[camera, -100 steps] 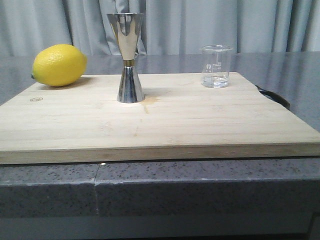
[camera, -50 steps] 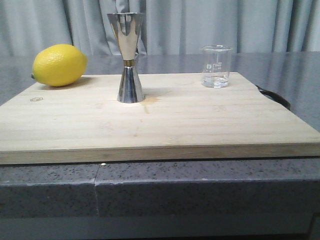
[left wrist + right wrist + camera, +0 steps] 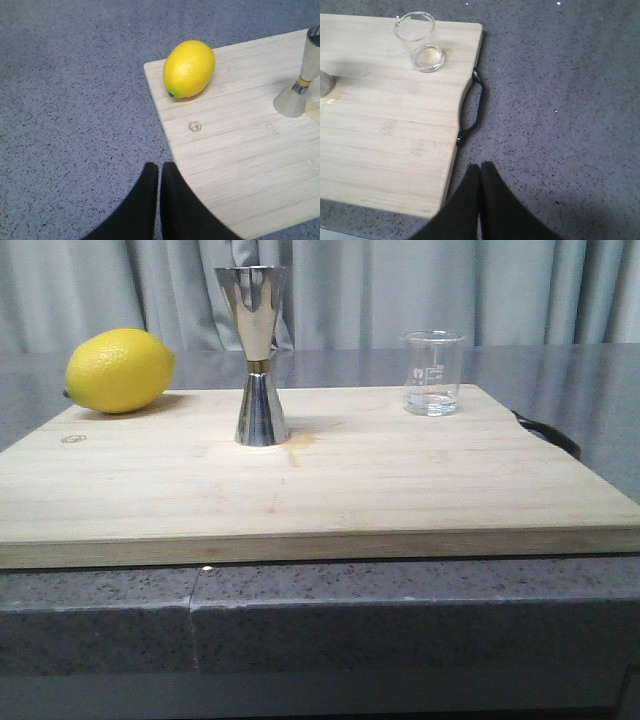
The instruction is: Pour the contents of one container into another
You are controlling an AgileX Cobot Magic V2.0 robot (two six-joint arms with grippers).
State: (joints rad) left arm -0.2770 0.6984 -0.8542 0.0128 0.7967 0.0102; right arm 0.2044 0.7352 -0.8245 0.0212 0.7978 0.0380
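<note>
While both grippers, left (image 3: 159, 172) and right (image 3: 480, 172), hang clenched and empty, we judge the beaker (image 3: 419, 42) ahead of the right jaws must be gripped mid-wall, upright, then tipped slowly over the jigger (image 3: 256, 355).

The jigger (image 3: 302, 80) is cropped; beaker (image 3: 432, 373) markings seem illegible.
</note>
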